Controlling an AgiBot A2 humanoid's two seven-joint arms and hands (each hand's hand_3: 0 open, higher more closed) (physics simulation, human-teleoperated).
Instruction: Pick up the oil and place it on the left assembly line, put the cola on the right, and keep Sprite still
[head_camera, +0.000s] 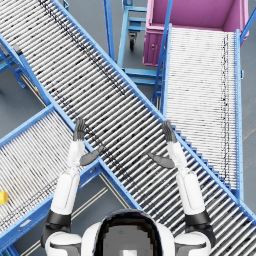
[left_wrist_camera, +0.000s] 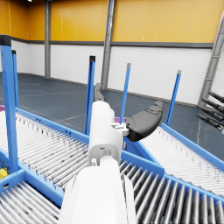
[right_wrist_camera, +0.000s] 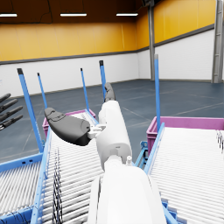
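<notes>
Head view: the left hand (head_camera: 82, 146) and right hand (head_camera: 169, 147) hover over the middle line (head_camera: 115, 100), fingers together and thumbs out, holding nothing. A small yellow thing (head_camera: 2, 197) (oil or not, I cannot tell) lies on the left line (head_camera: 30, 155), cut by the frame edge.

Left wrist view: the left hand (left_wrist_camera: 142, 123) is empty, thumb out.

Right wrist view: the right hand (right_wrist_camera: 70, 127) is likewise empty, with a pink bin (right_wrist_camera: 188, 122) beyond it.

A long grey roller conveyor with blue side rails (head_camera: 115, 115) runs diagonally over the dark grey floor (head_camera: 20, 100). To the left of this conveyor, a shorter left roller line (head_camera: 30, 150) meets it. A small yellow object (head_camera: 3, 197), cut off by the frame edge, lies on its rollers. To the long conveyor's right stands the right roller line (head_camera: 200, 90), with a magenta plastic bin (head_camera: 195, 15) at its far end.
</notes>
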